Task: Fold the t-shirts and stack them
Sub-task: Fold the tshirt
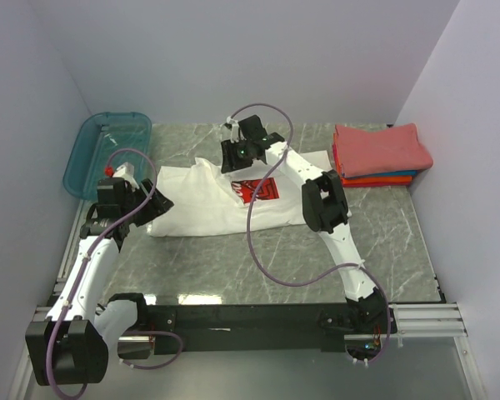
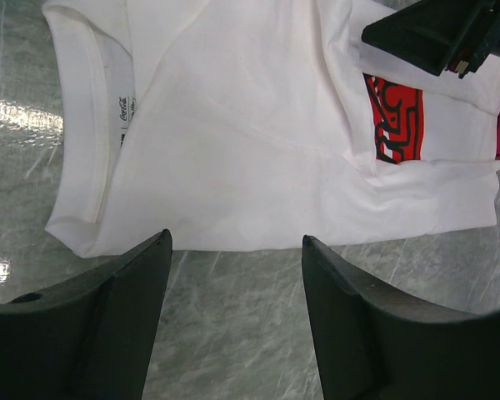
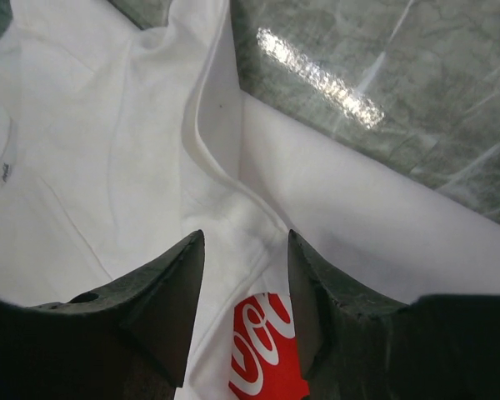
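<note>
Left gripper (image 2: 236,242), right gripper (image 3: 244,237) apart above white tee (image 1: 200,200); neck label (image 2: 123,110) only from wrists, folded stack (image 1: 379,150) whole overhead.

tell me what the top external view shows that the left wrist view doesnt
Only the top external view: the teal bin and the blue tee in the folded stack.
Only the left wrist view: the neck label of the white tee, and the left jaws open over bare table, just short of the cloth.
Both: the white tee, its red print, and the right jaws above it.
</note>
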Controlling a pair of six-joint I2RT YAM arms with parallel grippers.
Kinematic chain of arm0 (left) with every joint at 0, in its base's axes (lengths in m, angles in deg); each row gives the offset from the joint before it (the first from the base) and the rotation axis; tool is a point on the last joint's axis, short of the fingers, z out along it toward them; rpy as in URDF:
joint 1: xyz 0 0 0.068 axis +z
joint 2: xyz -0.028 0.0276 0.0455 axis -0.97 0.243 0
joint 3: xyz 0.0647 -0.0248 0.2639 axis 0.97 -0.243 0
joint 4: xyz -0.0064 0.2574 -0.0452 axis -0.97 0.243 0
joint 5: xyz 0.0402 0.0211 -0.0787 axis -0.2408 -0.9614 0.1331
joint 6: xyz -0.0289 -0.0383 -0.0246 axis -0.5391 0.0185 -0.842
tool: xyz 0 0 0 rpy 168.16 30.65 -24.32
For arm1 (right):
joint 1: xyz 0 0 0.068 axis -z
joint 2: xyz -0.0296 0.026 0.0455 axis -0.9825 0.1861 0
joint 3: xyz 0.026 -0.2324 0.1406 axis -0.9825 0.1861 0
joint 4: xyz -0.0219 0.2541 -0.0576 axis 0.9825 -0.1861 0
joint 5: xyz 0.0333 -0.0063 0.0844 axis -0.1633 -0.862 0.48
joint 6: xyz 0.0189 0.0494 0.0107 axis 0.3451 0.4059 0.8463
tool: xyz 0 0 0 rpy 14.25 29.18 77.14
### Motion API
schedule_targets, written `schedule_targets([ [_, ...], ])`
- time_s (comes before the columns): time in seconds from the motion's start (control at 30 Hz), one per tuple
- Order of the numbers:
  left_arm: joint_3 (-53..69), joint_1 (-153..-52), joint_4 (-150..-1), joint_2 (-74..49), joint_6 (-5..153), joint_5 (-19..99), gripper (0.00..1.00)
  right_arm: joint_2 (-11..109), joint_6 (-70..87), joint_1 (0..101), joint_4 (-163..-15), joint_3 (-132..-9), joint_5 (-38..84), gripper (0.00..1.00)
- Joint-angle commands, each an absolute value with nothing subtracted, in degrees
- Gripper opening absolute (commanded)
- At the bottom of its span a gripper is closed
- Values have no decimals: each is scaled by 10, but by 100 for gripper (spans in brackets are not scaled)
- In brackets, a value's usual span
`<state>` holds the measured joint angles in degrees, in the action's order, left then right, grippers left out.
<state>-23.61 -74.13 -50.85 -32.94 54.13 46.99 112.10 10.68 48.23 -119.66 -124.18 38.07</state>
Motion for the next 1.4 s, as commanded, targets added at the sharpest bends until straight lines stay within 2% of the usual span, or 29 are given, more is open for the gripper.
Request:
schedule_targets([
  [0.0,-234,-739,-529,-330,549,477,69,1147,125,482,-1188,-1274,401,51],
  [0.23,-234,-739,-528,-331,550,475,69,1151,132,482,-1193,-1278,354,50],
  [0.47,-234,-739,-527,-331,550,473,69,1162,136,481,-1195,-1280,371,47],
  [0.77,-234,-739,-527,-331,551,470,69,1151,139,482,-1183,-1272,401,19],
  [0.97,-233,-739,-527,-329,552,470,69,1125,134,491,-1182,-1272,397,6],
  [1.1,-234,-739,-527,-330,552,470,69,1103,128,504,-1180,-1268,395,1],
  [1.37,-233,-739,-528,-328,553,470,69,1071,120,514,-1173,-1251,391,0],
])
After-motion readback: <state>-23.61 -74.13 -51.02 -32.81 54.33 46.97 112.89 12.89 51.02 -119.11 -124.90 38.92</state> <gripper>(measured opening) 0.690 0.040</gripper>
